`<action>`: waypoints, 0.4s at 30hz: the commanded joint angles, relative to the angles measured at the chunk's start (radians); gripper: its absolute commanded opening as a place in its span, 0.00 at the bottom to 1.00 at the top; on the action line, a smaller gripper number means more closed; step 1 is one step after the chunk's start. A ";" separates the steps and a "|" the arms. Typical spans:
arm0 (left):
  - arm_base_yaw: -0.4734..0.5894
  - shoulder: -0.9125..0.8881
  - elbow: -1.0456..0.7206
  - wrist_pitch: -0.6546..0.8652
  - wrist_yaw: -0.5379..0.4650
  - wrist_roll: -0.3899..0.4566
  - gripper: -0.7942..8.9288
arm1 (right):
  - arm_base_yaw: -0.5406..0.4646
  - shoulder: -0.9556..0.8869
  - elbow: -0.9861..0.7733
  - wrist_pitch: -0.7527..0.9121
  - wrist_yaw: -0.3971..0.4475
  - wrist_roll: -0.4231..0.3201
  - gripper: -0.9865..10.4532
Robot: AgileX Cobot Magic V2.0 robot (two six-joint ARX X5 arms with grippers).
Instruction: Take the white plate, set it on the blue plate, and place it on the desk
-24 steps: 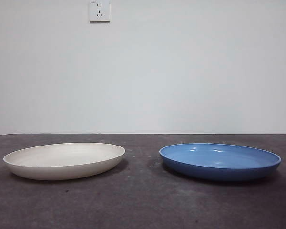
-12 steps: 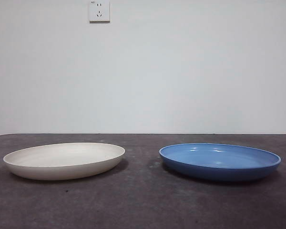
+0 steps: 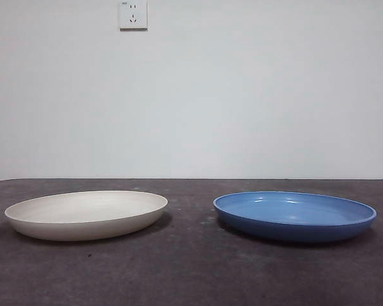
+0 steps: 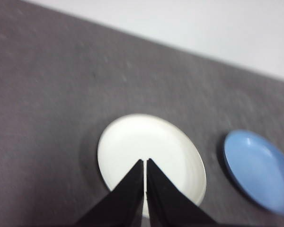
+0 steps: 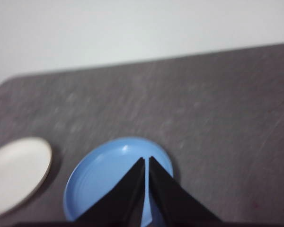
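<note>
The white plate [image 3: 86, 215] and the blue plate [image 3: 294, 215] are seen flat on the tabletop [image 3: 191, 268], apart, side by side. The left gripper [image 4: 146, 161] is held clenched above the white plate, the right gripper [image 5: 146, 160] clenched above the blue plate; both wrist views are blurred.

Cream-white matte plate [image 3: 86, 214] with faint concentric lines; glossy blue plate [image 3: 295, 215] with thin lighter rim. Dark grey-brown desk [image 3: 191, 268], mottled and speckled (rough texture). Plain white wall [image 3: 242, 95], white socket [image 3: 133, 14]. Black jaws on both grippers.
</note>
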 commanded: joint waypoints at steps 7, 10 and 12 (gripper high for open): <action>-0.039 0.197 0.152 -0.179 0.125 0.177 0.09 | 0.012 0.241 0.179 -0.211 -0.139 -0.187 0.09; -0.064 0.229 0.169 -0.221 0.148 0.201 0.09 | 0.034 0.292 0.211 -0.282 -0.150 -0.220 0.09; -0.079 0.241 0.171 -0.244 0.148 0.211 0.09 | 0.053 0.319 0.222 -0.323 -0.150 -0.238 0.09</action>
